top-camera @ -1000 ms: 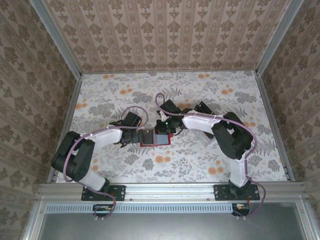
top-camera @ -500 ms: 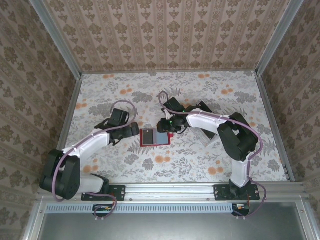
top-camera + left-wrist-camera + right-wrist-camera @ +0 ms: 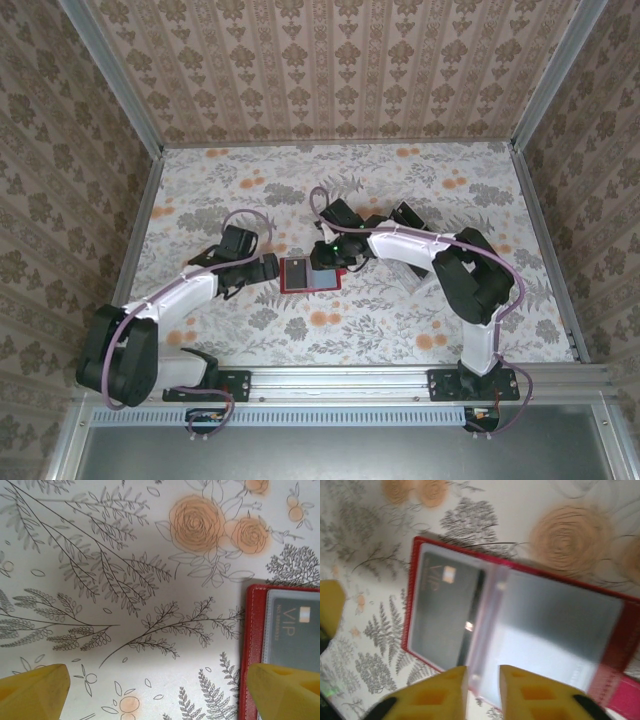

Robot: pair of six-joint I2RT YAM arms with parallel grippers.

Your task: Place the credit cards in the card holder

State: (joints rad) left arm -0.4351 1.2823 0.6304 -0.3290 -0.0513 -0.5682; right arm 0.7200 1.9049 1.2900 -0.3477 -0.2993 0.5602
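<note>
Right gripper: jaws nearly closed at clear sleeve edge, grip unconfirmed | left gripper: jaws spread wide | card holder: judged light, floppy | 1 credit card: likely stiff, slick; pinch short edge.

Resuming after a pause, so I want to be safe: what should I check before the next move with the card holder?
1. Card holder lies open and flat: ok.
2. Card seated inside, on the left arm's side: ok.
3. Left gripper open, empty, beside the holder: ok.
4. Right gripper at the clear sleeve, jaws nearly together; sleeve pinched: cannot tell.
5. Other half free for a card: cannot tell, blurred.
</note>
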